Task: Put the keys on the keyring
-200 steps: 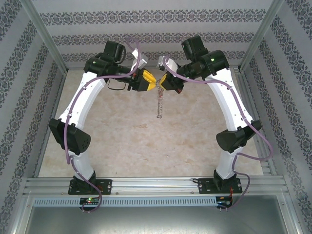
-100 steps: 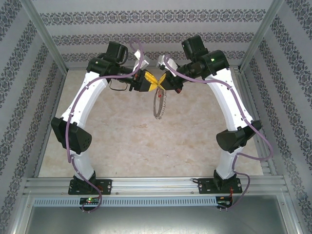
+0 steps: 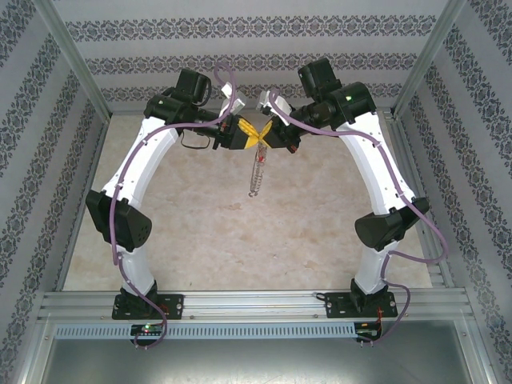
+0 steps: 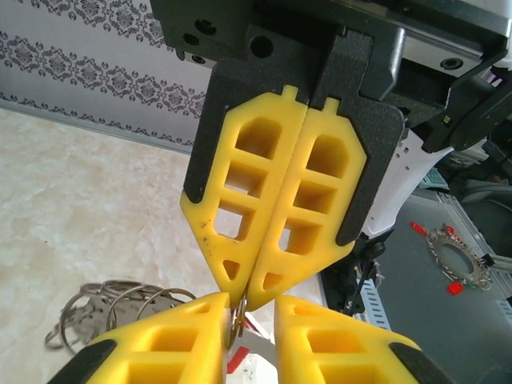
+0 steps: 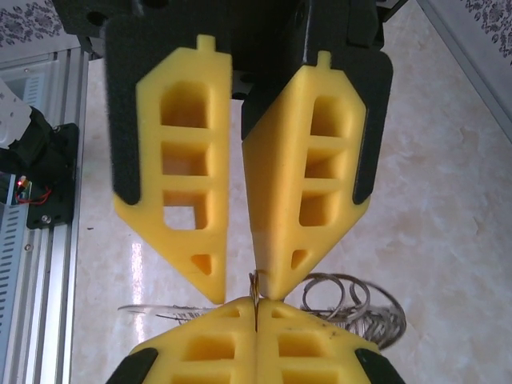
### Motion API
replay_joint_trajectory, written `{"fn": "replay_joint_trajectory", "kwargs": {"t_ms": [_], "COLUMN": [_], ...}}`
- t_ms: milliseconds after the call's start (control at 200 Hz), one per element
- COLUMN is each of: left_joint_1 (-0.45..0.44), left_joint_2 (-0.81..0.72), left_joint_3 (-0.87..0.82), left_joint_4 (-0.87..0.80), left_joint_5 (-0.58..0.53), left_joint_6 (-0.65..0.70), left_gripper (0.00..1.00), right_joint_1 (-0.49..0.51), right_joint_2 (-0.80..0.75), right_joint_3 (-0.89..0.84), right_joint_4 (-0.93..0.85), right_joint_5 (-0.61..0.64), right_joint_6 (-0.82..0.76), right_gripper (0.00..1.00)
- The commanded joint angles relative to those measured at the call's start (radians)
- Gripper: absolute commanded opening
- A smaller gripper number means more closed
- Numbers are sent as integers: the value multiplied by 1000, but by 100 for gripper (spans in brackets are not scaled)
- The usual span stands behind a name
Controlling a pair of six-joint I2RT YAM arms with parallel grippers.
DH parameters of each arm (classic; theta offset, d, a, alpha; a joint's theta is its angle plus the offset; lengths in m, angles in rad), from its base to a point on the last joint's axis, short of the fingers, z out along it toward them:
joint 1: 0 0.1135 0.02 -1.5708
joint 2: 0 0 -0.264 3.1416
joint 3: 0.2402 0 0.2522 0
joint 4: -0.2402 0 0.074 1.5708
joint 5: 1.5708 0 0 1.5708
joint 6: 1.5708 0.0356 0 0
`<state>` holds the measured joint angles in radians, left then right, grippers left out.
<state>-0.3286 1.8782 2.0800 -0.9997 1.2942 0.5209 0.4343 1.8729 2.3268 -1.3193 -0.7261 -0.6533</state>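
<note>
Left gripper point(image 4: 252, 304) narrowed; keyring point(image 3: 257, 172) now edge-on, seemingly pinched in right gripper point(image 5: 256, 304)

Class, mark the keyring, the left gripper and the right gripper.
keyring point(image 3: 256, 174): top view, hanging loop's middle.
left gripper point(image 5: 240, 290): right wrist view, gap between fingertips.
right gripper point(image 4: 249, 292): left wrist view, seam between fingertips.

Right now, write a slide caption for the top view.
Tip to tip, left gripper and right gripper meet; the keyring dangles below.

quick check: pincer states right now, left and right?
Left pincer: open, fingers apart, no clear grip on anything.
Right pincer: closed, pinching the keyring, which hangs below it.
</note>
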Motion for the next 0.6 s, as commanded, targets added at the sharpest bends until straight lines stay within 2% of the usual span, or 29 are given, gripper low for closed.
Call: {"fn": "replay_joint_trajectory", "kwargs": {"t_ms": [0,135,215,280,320,405,595], "left_joint_1": [-32,-31,-31,-31,-31,-32,-32], "left_joint_2": [15,12,9,10,9,6,1], "left_joint_3": [-4,-13,-20,-23,-24,-25,-29], "left_joint_4": [-33,-31,-27,-28,-29,-39,-44], "left_joint_5": [37,40,42,42,43,39,37], "left_joint_6": [36,39,39,39,40,47,51], "left_gripper": [24,22,13,12,14,25,34], "right_joint_1": [-2,-6,-7,-9,-10,-12,-17], "right_joint_2": [-27,-36,-41,-43,-44,-45,-49], "right_joint_3": [-9,-27,-35,-39,-41,-44,-53], "right_joint_4": [79,98,108,116,117,120,130], "right_joint_5": [-35,-39,-41,-44,-44,-45,-47], "right_joint_6": [18,26,30,33,35,36,40], "right_gripper": [0,0,0,0,0,0,0]}}
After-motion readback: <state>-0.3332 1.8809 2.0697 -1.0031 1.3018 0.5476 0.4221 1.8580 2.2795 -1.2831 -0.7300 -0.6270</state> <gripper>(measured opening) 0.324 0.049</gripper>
